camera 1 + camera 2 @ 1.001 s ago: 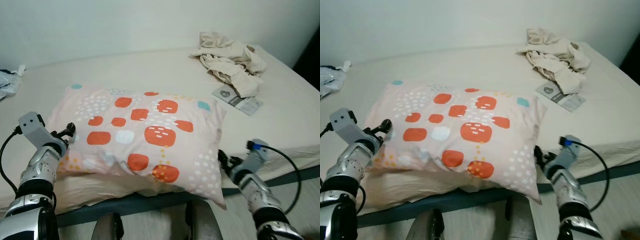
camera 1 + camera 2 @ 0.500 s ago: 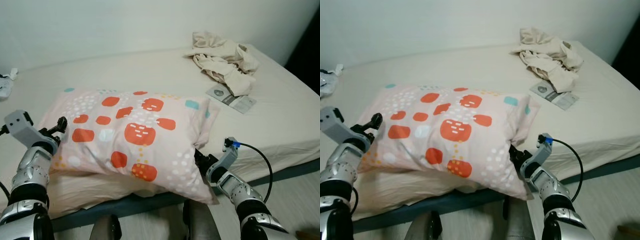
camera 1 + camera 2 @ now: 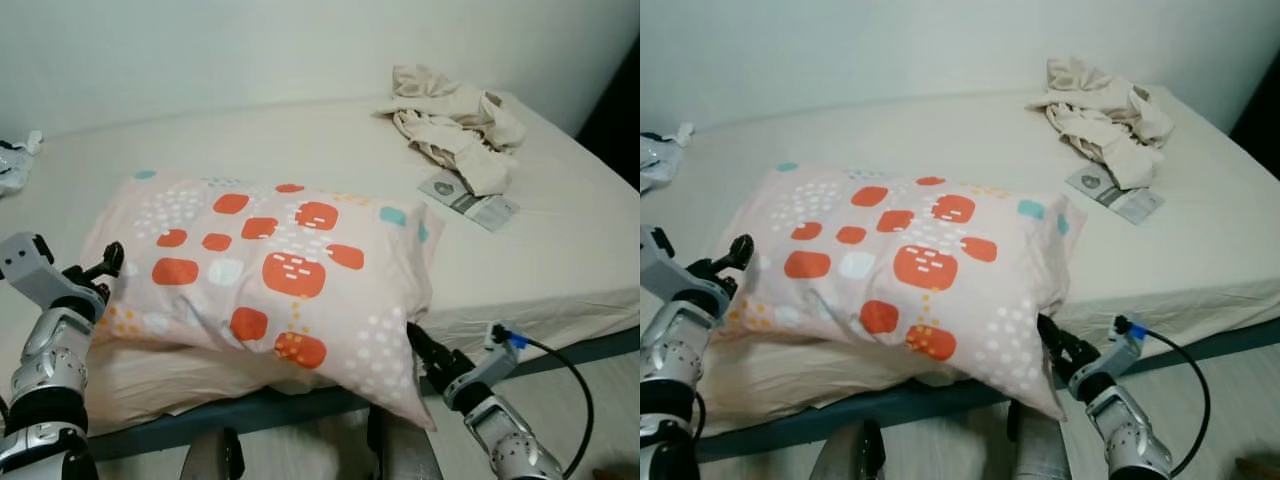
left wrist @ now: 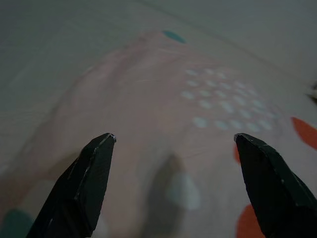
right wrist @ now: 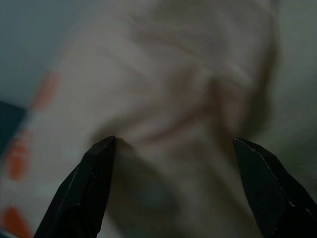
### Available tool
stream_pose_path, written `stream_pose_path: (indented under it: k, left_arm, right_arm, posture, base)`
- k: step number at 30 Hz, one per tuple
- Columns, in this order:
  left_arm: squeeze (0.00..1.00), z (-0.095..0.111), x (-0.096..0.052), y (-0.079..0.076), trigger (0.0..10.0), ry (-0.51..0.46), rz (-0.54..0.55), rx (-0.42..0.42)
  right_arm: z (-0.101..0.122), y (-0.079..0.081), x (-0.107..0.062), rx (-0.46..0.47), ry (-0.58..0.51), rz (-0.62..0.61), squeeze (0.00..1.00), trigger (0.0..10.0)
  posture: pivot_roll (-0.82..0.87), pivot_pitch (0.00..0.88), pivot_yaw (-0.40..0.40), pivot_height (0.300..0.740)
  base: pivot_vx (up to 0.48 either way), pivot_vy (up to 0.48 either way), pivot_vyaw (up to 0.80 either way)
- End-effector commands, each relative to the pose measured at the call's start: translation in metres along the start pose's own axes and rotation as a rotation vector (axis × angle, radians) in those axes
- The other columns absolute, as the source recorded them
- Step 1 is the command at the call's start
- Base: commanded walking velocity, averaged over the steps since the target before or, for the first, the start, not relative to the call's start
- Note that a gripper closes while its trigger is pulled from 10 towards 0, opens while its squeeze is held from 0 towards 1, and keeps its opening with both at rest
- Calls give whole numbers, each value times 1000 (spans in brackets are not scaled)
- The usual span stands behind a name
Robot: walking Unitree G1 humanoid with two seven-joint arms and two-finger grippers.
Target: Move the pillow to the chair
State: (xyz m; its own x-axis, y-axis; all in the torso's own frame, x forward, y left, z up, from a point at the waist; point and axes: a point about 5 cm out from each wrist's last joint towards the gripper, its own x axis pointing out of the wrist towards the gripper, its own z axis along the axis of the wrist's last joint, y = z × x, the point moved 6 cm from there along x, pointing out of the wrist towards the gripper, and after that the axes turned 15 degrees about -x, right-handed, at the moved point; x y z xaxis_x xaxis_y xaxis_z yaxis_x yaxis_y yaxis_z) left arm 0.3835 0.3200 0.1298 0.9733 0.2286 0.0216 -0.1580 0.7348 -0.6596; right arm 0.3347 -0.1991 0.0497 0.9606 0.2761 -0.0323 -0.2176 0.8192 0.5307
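The pillow (image 3: 270, 270) is seen at the frame's centre, on the bed (image 3: 560, 250) edge, flanked by the left gripper (image 3: 108, 262) and right gripper (image 3: 425, 352), jaws spread. Soft and light, it is best gripped at both ends.

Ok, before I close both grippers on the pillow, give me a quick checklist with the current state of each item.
1. Left gripper open: ok, fingers spread in the left wrist view.
2. Right gripper open: ok, fingers spread in the right wrist view.
3. Left gripper at the pillow: ok, at its left edge; contact cannot tell.
4. Right gripper at the pillow: ok, at the near right corner, partly under the overhanging fabric.
5. Pillow lying free: ok, nothing rests on it; the clothes and booklet lie apart, farther back on the bed.
6. Chair located: cannot tell.
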Motion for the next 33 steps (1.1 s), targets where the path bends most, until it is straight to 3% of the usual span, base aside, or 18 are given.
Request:
stream_pose_path:
  k: [1, 2, 7, 14, 15, 16, 17, 20, 24, 25, 27, 28, 33]
  left_arm:
    - [0, -5, -3, 5, 10000, 23, 6, -5]
    - [0, -5, -3, 5, 10000, 23, 6, -5]
    - [0, -7, -2, 4, 10000, 31, 11, -2]
    - [0, -6, -2, 4, 10000, 30, 17, 3]
    - [0, -4, -3, 6, 10000, 28, 21, 8]
    - [0, -4, -3, 6, 10000, 28, 21, 8]
    - [0, -3, -3, 6, 10000, 26, 23, 9]
    - [0, 0, -5, 9, 10000, 22, 27, 16]
    - [0, 2, -6, 10, 10000, 15, 33, 17]
    - [0, 2, -7, 11, 10000, 14, 33, 17]
    - [0, 2, -7, 11, 10000, 14, 33, 17]
    - [0, 2, -7, 11, 10000, 15, 34, 17]
    - [0, -3, -7, 7, 10000, 21, 34, 21]
  right_arm:
    - [6, 12, 5, 44, -43, 56, 1000, 10000]
    - [6, 12, 5, 44, -43, 56, 1000, 10000]
    - [6, 19, 36, 59, -10, 70, 1000, 10000]
    - [-6, 16, 47, 52, 79, 18, 1000, 10000]
    - [-15, 15, 53, 39, 152, -25, 945, 10000]
    - [-15, 15, 53, 39, 152, -25, 945, 10000]
    - [-18, 16, 56, 39, 170, -36, 0, 10000]
    - [-22, 21, 60, 45, 210, -30, 0, 10000]
    - [-29, 35, 63, 5, 246, 67, 0, 10000]
    - [-29, 37, 64, 4, 245, 83, 0, 3686]
    - [-29, 37, 64, 4, 245, 83, 0, 3686]
    - [-29, 39, 65, -5, 249, 89, 0, 0]
    - [-33, 38, 65, -132, 294, 96, 0, 0]
  posture:
    - [-73, 147, 29, 592]
    - [-73, 147, 29, 592]
    - [-74, 147, 37, 592]
    - [-68, 146, 37, 592]
    - [-58, 145, 32, 592]
    - [-58, 145, 32, 592]
    - [-51, 146, 27, 592]
    - [-45, 146, 23, 592]
    - [-43, 143, 20, 592]
    - [-43, 143, 20, 592]
    - [-43, 143, 20, 592]
    - [-44, 140, 20, 592]
    - [-53, 133, 17, 592]
  base:
    - [0, 0, 0]
    - [0, 0, 0]
    - [0, 0, 0]
    - [0, 0, 0]
    - [0, 0, 0]
    - [0, 0, 0]
    - [0, 0, 0]
    - [0, 0, 0]
    - [0, 0, 0]
    - [0, 0, 0]
    - [0, 0, 0]
    - [0, 0, 0]
    - [0, 0, 0]
